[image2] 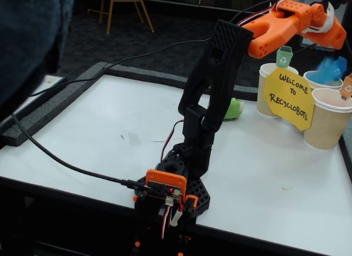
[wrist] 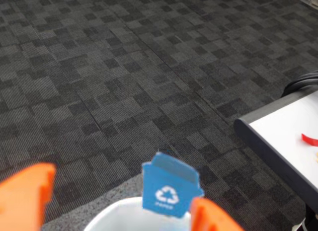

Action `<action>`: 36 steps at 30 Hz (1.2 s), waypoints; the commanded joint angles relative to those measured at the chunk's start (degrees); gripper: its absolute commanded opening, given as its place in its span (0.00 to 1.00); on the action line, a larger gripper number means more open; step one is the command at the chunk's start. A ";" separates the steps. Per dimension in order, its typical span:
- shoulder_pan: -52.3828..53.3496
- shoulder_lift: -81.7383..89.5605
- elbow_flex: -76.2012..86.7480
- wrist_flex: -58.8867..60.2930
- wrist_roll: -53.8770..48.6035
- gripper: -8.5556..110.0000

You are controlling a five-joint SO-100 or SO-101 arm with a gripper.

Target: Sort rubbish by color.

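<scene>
In the wrist view my gripper (wrist: 121, 191) is open, its orange fingers (wrist: 25, 196) wide apart with nothing between them. Below them is a white cup rim (wrist: 114, 211) with a blue recycling tag (wrist: 169, 189). In the fixed view the gripper (image2: 333, 41) hangs over the middle paper cup (image2: 318, 80) at the table's far right. A blurred light blue shape (image2: 331, 70) sits at that cup's mouth; I cannot tell whether it is rubbish or the tag. A green paper wad (image2: 235, 108) lies on the table behind the black arm (image2: 212, 85).
A cup with a green tag (image2: 285, 55) and a cup with an orange tag (image2: 329, 121) flank the middle one. A yellow sign (image2: 289, 97) leans against them. A black cable (image2: 66, 162) crosses the table's left part. Dark carpet (wrist: 124, 67) lies beyond the edge, with another white tabletop (wrist: 290, 131).
</scene>
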 commanded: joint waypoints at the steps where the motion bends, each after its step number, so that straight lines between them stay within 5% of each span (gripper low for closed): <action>1: 2.46 3.52 -9.67 -1.23 -1.32 0.25; 10: 2.11 12.83 -8.96 12.92 -0.70 0.07; 22: -2.02 41.84 0.26 48.43 0.00 0.07; 36: -3.78 65.83 22.15 52.82 15.64 0.07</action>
